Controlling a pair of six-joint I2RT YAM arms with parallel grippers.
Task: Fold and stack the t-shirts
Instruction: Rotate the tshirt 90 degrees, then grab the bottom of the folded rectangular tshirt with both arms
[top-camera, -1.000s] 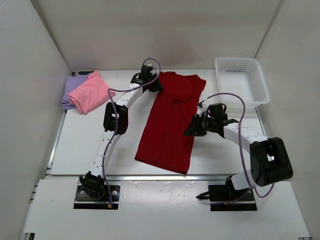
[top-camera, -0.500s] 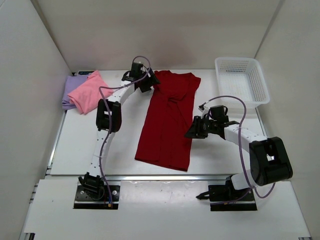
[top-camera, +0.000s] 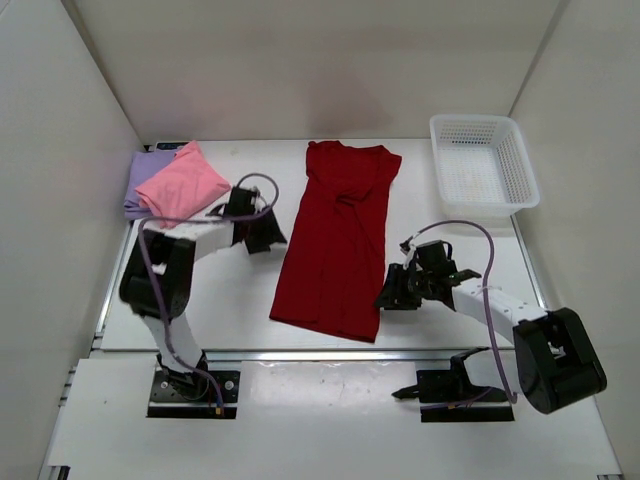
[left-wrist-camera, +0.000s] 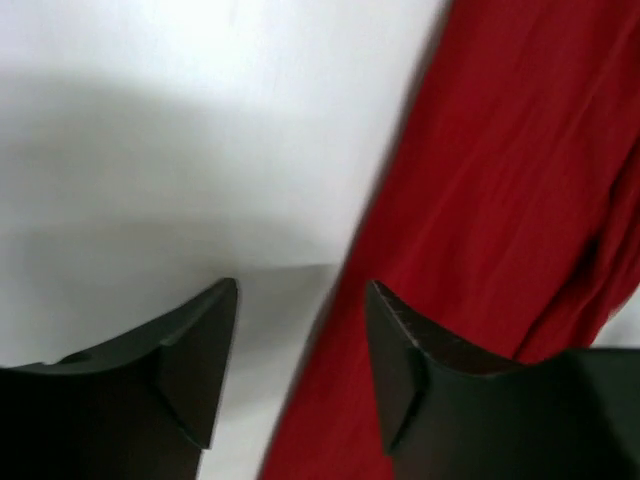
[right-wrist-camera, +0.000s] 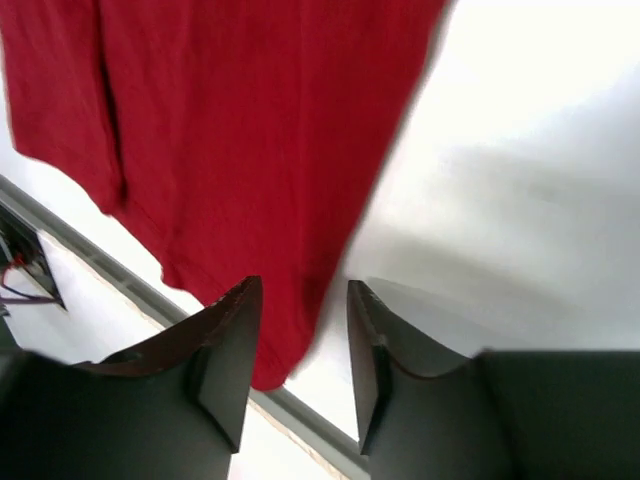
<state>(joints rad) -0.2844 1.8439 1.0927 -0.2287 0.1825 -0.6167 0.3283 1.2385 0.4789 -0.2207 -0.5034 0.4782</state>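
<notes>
The dark red t-shirt lies flat on the table as a long strip folded lengthwise, collar at the far end. My left gripper hovers open just off its left edge; in the left wrist view the left gripper holds nothing, with the red cloth under its right finger. My right gripper stands open beside the shirt's near right corner; the right wrist view shows the right gripper empty above the hem. The pink t-shirt rests folded on the lavender t-shirt at far left.
A white lattice basket stands at the back right corner. White walls close in the table on three sides. The table's near edge rail runs just below the shirt's hem.
The left arm has let go of the shirt's collar end and drawn back to its left side. The right arm has slid toward the near hem. Both grippers have opened.
</notes>
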